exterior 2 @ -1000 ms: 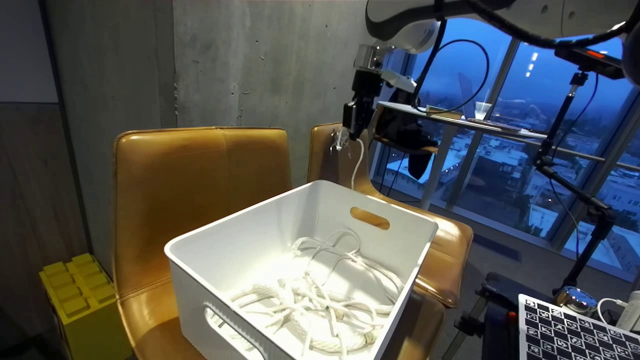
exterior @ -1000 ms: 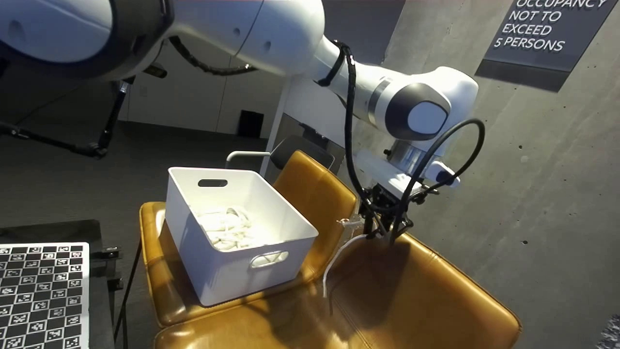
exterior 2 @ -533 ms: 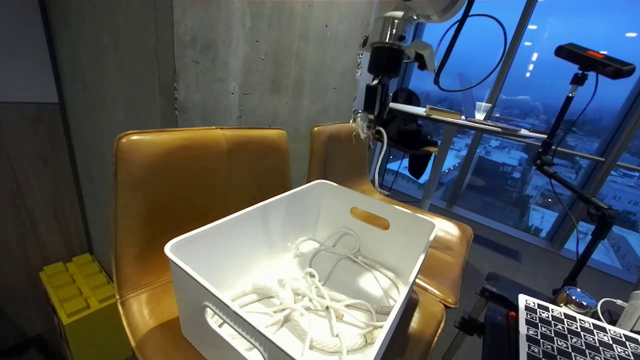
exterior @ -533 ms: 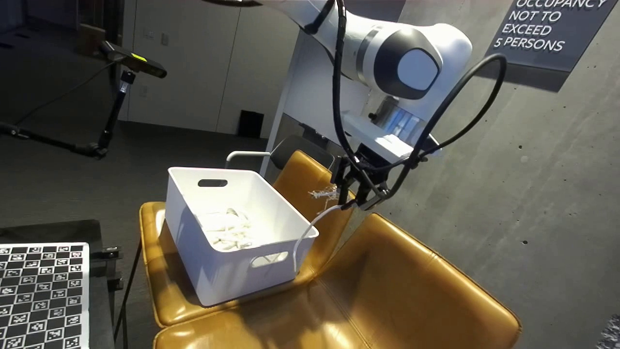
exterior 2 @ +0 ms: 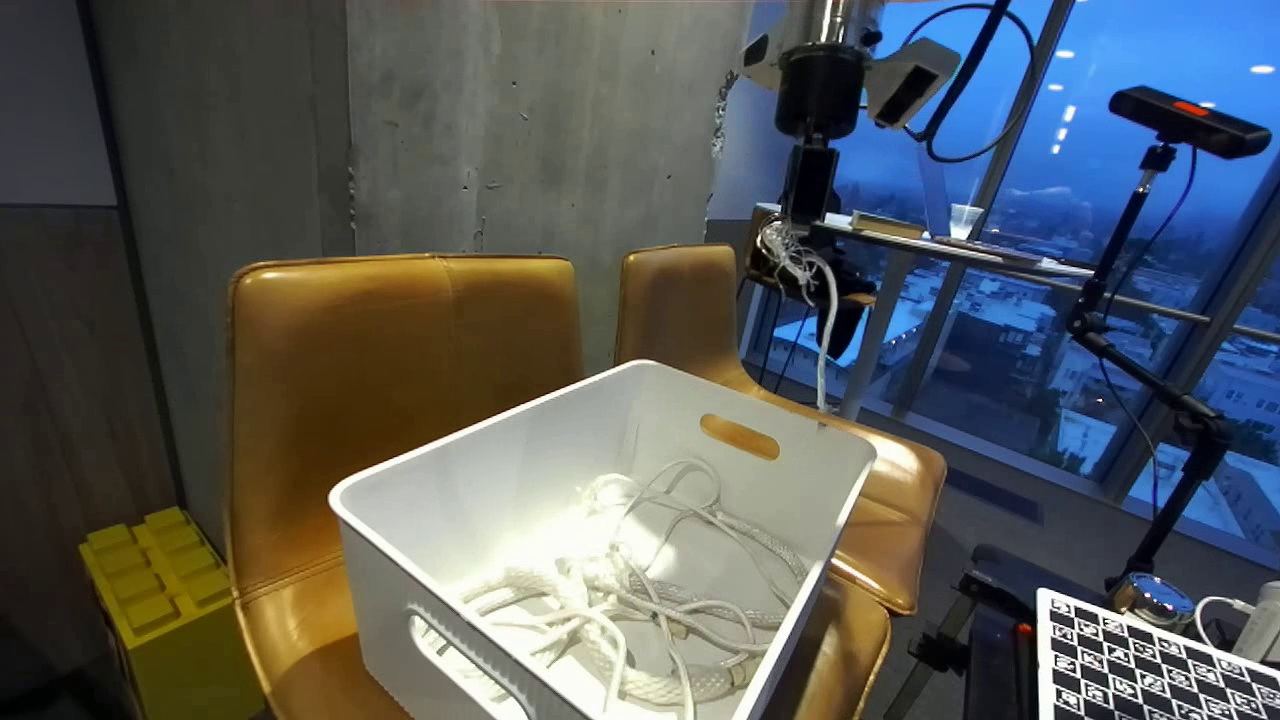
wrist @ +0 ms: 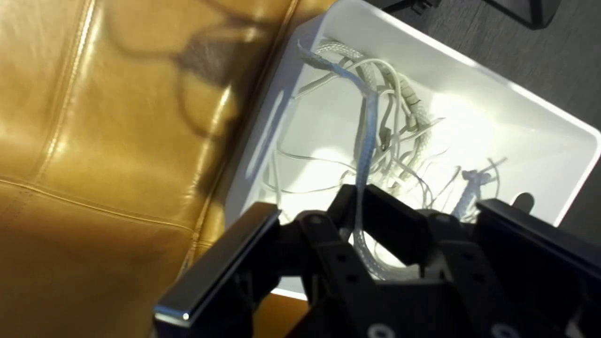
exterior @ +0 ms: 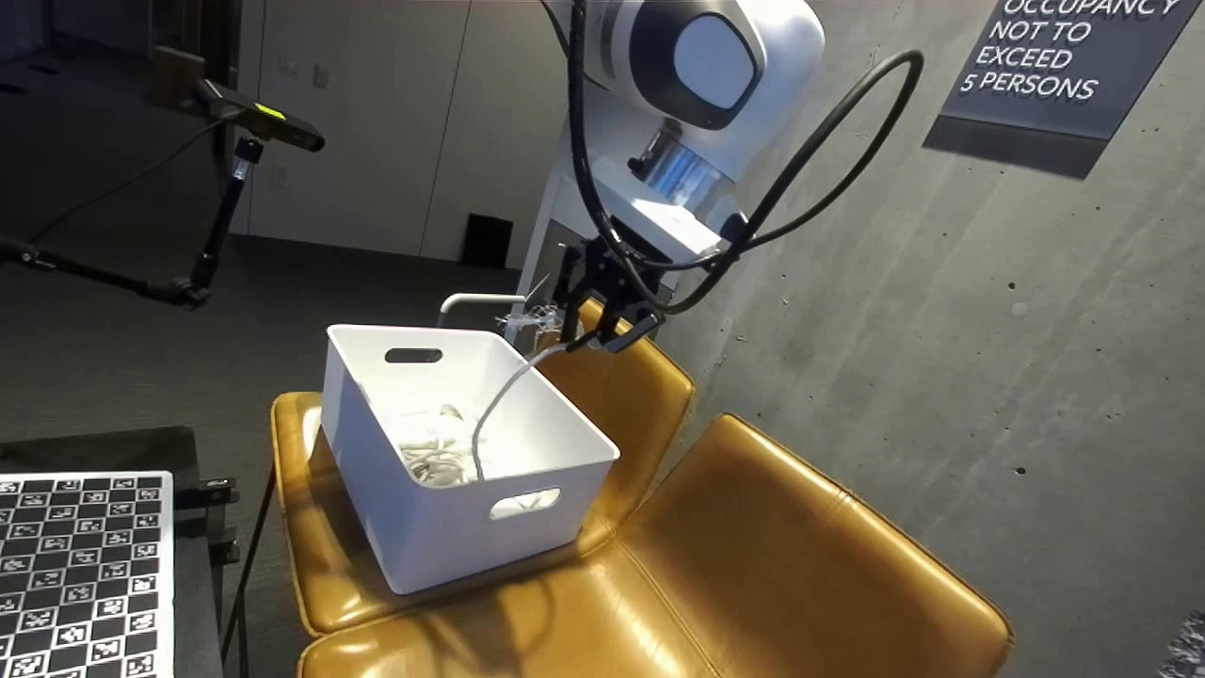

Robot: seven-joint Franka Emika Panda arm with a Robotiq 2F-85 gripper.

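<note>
In the wrist view, rope is being held pinched by the gripper and extended toward twelve o'clock across the bin, with grasping judged complete, release outstanding.

A wall sign mentions 5 persons, and a yellow block stands beside 1 of 2 tan chairs.
</note>
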